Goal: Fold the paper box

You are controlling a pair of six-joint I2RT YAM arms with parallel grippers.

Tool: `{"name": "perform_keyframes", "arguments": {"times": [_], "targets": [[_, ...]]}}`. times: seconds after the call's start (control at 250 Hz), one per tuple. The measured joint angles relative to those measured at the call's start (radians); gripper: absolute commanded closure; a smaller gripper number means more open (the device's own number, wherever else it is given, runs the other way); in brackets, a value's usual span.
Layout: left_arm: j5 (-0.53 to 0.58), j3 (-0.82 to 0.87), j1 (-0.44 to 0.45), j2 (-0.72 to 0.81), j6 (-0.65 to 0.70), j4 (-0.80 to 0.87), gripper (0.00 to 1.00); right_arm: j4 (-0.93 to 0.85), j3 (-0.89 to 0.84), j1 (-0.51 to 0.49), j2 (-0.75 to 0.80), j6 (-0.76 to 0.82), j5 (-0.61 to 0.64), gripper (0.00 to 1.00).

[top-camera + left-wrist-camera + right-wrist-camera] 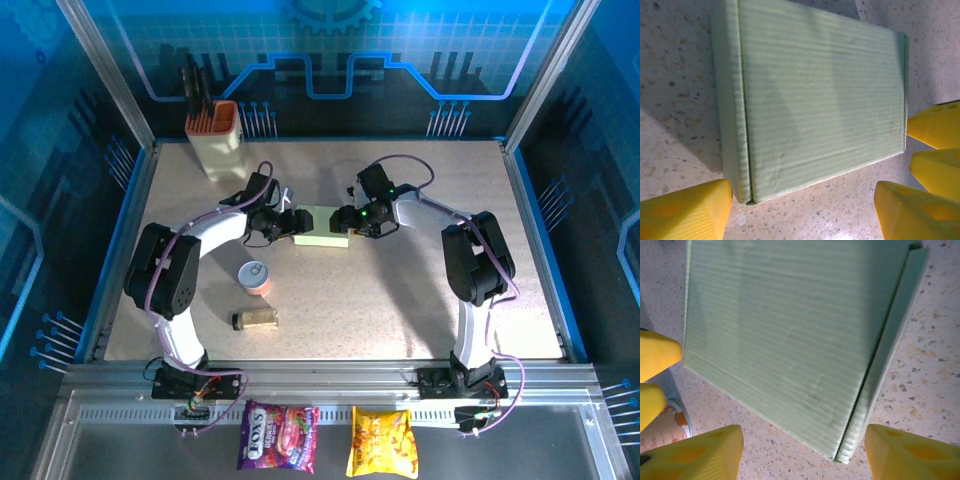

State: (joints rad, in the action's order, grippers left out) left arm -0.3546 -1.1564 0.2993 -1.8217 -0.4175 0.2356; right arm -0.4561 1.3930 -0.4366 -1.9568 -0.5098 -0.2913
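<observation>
The paper box (320, 225) lies closed and flat at the table's middle, pale green and ribbed, with a narrow side flap along one edge. My left gripper (288, 225) stands at its left end and my right gripper (348, 222) at its right end. In the left wrist view the box (820, 100) lies just ahead of the open left gripper (805, 210), whose left finger (685, 212) sits close beside the box's corner. In the right wrist view the box (785, 330) lies ahead of the open right gripper (802, 452). Nothing is between either pair of tips.
A cream knife holder (216, 135) with an orange rim stands at the back left. A small can (257, 278) and a lying jar (256, 319) sit near the left arm. Two snack packs (278, 437) lie beyond the front rail.
</observation>
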Motion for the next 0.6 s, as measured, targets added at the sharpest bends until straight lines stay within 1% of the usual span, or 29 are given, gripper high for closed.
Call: {"name": "perform_keyframes", "arguments": {"times": [0.04, 0.168, 0.296, 0.396, 0.599], "targets": [[0.014, -0.002, 0.000, 0.000, 0.002, 0.005, 0.30, 0.000, 0.000, 0.000, -0.002, 0.001, 0.008, 0.40], [0.047, -0.043, 0.000, -0.023, 0.017, 0.040, 0.39, -0.003, 0.008, 0.003, -0.027, 0.009, 0.030, 0.49], [0.052, -0.097, -0.002, -0.075, 0.029, 0.046, 0.52, -0.010, 0.022, 0.007, -0.062, 0.014, 0.026, 0.61], [0.052, -0.105, -0.010, -0.090, 0.031, 0.048, 0.54, -0.014, 0.040, 0.010, -0.066, 0.012, 0.031, 0.66], [0.052, -0.130, -0.028, -0.105, 0.032, 0.054, 0.55, -0.017, 0.089, 0.009, -0.098, 0.005, 0.035, 0.67]]}}
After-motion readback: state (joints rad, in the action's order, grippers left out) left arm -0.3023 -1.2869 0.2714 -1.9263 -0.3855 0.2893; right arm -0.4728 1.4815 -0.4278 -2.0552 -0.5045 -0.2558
